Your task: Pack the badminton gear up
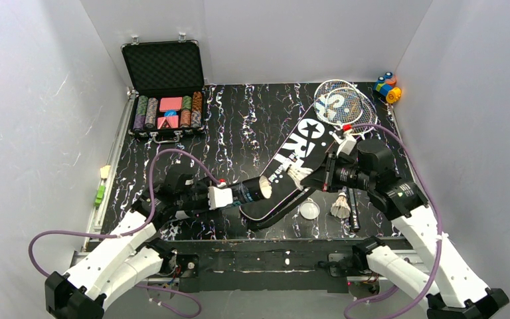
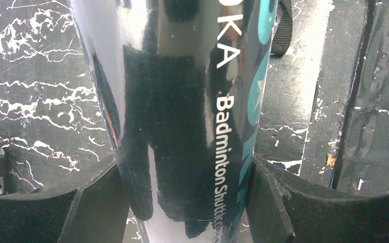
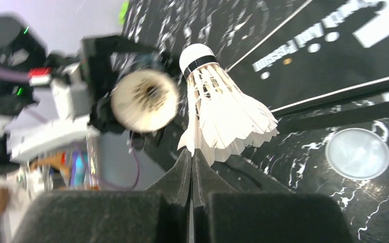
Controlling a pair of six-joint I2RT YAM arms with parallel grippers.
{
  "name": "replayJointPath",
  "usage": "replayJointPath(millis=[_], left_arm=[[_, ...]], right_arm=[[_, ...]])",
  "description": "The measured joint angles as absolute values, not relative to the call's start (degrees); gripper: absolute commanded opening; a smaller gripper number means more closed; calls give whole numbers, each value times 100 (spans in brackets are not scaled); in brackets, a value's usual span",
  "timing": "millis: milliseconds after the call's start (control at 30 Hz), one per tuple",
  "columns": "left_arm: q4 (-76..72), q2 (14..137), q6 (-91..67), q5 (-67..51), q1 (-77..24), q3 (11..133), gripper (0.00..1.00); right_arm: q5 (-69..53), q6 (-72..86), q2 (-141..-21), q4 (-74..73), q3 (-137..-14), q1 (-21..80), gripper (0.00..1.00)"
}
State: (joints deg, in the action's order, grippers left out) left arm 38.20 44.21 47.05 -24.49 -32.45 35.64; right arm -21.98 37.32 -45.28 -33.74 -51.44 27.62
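Observation:
My left gripper (image 1: 229, 196) is shut on the long dark tube (image 1: 249, 191) and holds it lying level, open mouth to the right. In the left wrist view both fingers press the tube's (image 2: 182, 101) glossy sides, lettered "Badminton Shuttlecock". My right gripper (image 3: 191, 154) is shut on the feather edge of a white shuttlecock (image 3: 223, 116), cork end up, just right of the tube mouth (image 3: 144, 101). From above, that shuttlecock (image 1: 297, 175) hangs over the black "SPORT" bag (image 1: 299, 149). Another shuttlecock (image 1: 340, 206) stands on the table. Two silver rackets (image 1: 342, 103) lie at the back right.
A round clear lid (image 1: 309, 211) lies on the table near the front, between the bag and the standing shuttlecock. An open black case of poker chips (image 1: 166, 100) sits back left. Colourful toy blocks (image 1: 388, 86) sit in the back right corner. White walls enclose three sides.

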Motion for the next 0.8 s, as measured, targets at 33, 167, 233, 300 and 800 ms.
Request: replayJointPath(millis=[33, 167, 233, 300, 800], left_arm=[[3826, 4429, 4746, -2471, -3245, 3557, 8], [3859, 4484, 4941, -2495, -3245, 3557, 8], [3865, 4484, 5022, -2495, -3245, 3557, 8], [3883, 4484, 5072, -2493, -3245, 3557, 7], [3990, 4469, 5347, -2488, -3245, 3516, 8]], right_arm=[[-2359, 3675, -4506, -3420, -5218, 2805, 1], [-2834, 3312, -4735, -3771, -5778, 3271, 1], [-2904, 3133, -4952, -3959, -6040, 3533, 1], [-2928, 3017, -5083, -4088, -6141, 3695, 1], [-2705, 2480, -5684, -5218, -6847, 4270, 1]])
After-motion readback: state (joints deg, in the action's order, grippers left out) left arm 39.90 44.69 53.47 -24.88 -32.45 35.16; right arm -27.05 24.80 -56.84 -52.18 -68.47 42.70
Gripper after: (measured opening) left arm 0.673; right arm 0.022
